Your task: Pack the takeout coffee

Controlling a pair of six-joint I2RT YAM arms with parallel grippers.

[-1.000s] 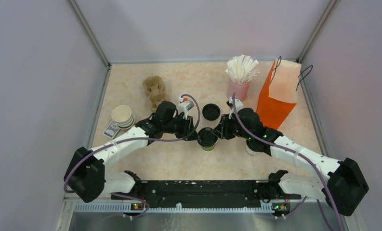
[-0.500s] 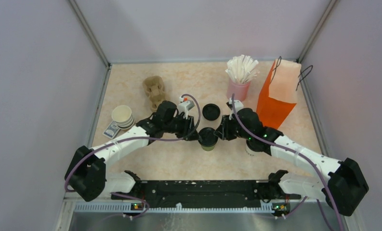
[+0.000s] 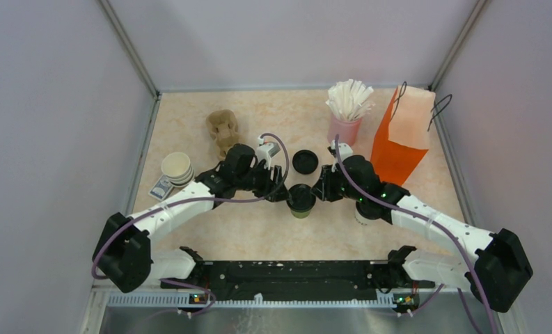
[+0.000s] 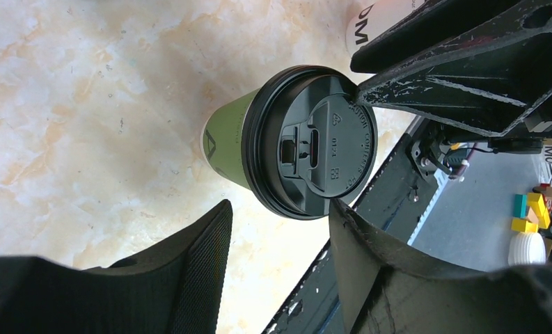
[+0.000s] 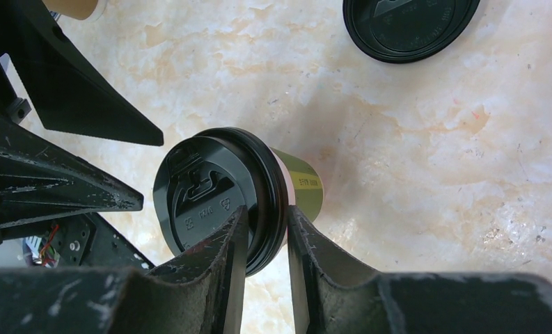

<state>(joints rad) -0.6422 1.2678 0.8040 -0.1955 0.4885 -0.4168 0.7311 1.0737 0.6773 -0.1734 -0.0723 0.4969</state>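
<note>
The takeout coffee, an olive cup with a black lid, stands upright mid-table between both grippers. My right gripper is at its right side. In the right wrist view my right gripper is shut on the lid's rim, one finger over the lid top and one against the outside of the rim. My left gripper is at the cup's left. In the left wrist view my left gripper is open, and the cup sits just beyond its fingertips, with one tip near the lid edge.
An orange paper bag stands open at the back right beside a pink cup of white straws. A loose black lid lies just behind the coffee. A stack of cream cups and a cardboard carrier are at the left.
My left gripper has opened wider. The coffee and my right gripper have barely moved.
</note>
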